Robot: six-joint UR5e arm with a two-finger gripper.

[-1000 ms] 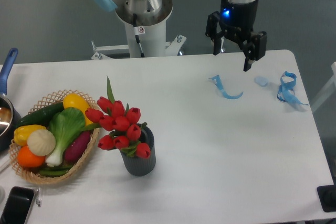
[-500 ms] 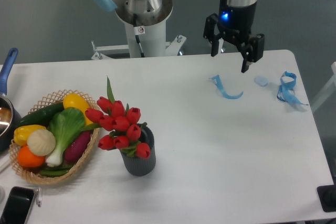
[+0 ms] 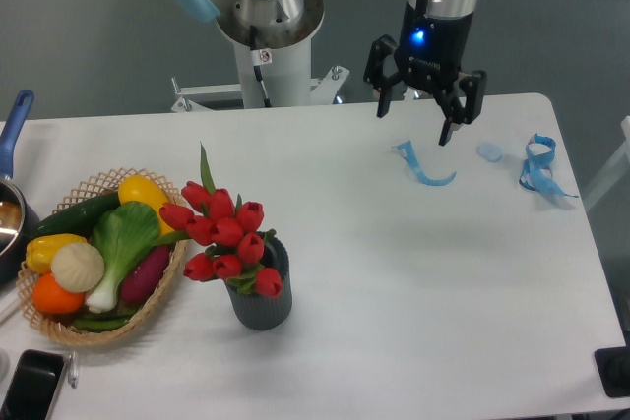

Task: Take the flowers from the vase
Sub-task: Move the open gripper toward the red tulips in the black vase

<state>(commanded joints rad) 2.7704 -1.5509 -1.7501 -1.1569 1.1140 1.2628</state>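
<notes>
A bunch of red tulip flowers (image 3: 222, 231) with green leaves stands in a short dark grey ribbed vase (image 3: 264, 304) at the front left of the white table. My gripper (image 3: 413, 125) hangs open above the table's far edge, well to the right of the vase and far from the flowers. Nothing is between its black fingers (image 3: 446, 129).
A wicker basket (image 3: 168, 287) of vegetables sits just left of the vase. Blue ribbon pieces (image 3: 421, 166) lie under the gripper and another ribbon (image 3: 537, 168) lies near the right edge. A pan (image 3: 12, 206) and a phone (image 3: 30, 386) are at the left. The arm's base (image 3: 266, 36) stands behind the table.
The gripper has shifted left and turned slightly about its axis while staying open. The flowers and the vase have not moved.
</notes>
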